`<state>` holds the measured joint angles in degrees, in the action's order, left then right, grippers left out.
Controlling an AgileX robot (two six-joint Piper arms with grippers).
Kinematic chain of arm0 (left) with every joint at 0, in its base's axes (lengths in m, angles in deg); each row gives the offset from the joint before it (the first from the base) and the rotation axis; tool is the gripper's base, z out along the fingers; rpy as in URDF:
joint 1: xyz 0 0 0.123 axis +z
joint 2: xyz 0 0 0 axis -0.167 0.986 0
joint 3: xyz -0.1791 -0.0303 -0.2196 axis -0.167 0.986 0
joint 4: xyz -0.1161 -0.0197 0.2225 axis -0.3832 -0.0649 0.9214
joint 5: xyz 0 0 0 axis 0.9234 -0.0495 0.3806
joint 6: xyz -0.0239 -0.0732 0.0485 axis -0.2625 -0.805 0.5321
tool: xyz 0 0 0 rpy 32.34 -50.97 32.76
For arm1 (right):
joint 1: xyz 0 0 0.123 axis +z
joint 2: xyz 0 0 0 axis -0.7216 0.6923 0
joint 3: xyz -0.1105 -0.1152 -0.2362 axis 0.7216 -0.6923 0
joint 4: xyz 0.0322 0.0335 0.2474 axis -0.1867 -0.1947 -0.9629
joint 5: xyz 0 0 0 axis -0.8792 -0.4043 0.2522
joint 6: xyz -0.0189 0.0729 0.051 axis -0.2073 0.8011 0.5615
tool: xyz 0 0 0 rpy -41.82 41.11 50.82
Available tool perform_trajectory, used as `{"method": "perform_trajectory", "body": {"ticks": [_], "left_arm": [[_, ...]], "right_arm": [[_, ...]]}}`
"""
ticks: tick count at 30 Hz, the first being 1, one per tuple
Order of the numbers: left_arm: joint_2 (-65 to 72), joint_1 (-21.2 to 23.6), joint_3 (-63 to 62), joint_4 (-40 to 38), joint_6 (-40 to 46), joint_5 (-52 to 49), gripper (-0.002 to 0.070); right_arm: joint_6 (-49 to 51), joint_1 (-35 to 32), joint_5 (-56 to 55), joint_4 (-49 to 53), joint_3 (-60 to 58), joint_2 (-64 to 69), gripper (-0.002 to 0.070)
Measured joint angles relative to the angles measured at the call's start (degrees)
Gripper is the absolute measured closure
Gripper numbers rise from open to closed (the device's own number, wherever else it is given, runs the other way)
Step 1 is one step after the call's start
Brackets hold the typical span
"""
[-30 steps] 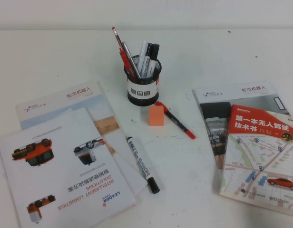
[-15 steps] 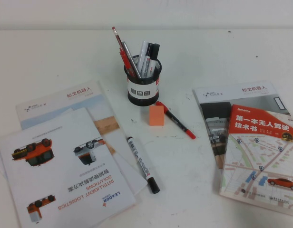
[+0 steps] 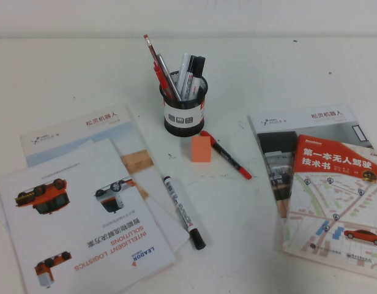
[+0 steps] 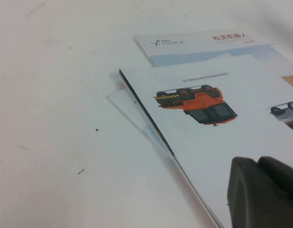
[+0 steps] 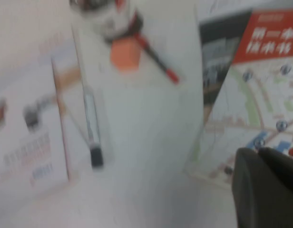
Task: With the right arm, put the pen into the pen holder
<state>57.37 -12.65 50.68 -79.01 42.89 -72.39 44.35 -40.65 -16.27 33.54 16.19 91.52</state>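
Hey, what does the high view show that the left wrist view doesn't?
Only the high view shows the pen lying flat beside the left brochures, the pen holder full of pens, an orange block, a red-and-black pen and the map booklet; neither arm appears there. Only the left wrist view shows the left gripper, hovering over the brochures. Both show the orange-vehicle brochure and the table. The right gripper appears only in the right wrist view, above the map booklet.
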Motion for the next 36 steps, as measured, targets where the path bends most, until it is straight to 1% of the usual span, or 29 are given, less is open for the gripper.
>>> {"method": "perform_trajectory", "body": {"ticks": [3, 6, 9, 12, 16, 19, 23, 27, 32, 36], "left_arm": [[0.0, 0.0, 0.0, 0.0, 0.0, 0.0, 0.0678], [0.0, 0.0, 0.0, 0.0, 0.0, 0.0, 0.0678], [0.0, 0.0, 0.0, 0.0, 0.0, 0.0, 0.0678], [0.0, 0.0, 0.0, 0.0, 0.0, 0.0, 0.0678], [0.0, 0.0, 0.0, 0.0, 0.0, 0.0, 0.0677], [0.0, 0.0, 0.0, 0.0, 0.0, 0.0, 0.0677], [0.0, 0.0, 0.0, 0.0, 0.0, 0.0, 0.0678], [0.0, 0.0, 0.0, 0.0, 0.0, 0.0, 0.0678], [0.0, 0.0, 0.0, 0.0, 0.0, 0.0, 0.0678], [0.0, 0.0, 0.0, 0.0, 0.0, 0.0, 0.0678]], "right_arm": [[-4.88, 0.0, 8.63, 3.54, 8.71, 10.8, 0.0695], [-6.84, 0.0, 15.82, 6.57, 17.26, 21.25, 0.0695], [-7.55, 0.99, 20.02, 9.43, 24.22, 29.77, 0.0695], [-6.07, 5.43, 22.1, 14.98, 30.51, 36.96, 0.0695], [1.24, 13.56, 23.48, 28.1, 38.4, 46.25, 0.0695], [5.26, 18.45, 27.81, 35.69, 45.75, 54.55, 0.0695], [5.87, 22.82, 35.63, 38.95, 55.9, 66.12, 0.0695], [6.57, 27.9, 36.54, 40.86, 64.39, 75.35, 0.0695], [8.81, 34.09, 36.91, 41.09, 71.08, 81.68, 0.0695], [10.4, 36.62, 37.26, 39.33, 76.2, 86.38, 0.0687]]}}
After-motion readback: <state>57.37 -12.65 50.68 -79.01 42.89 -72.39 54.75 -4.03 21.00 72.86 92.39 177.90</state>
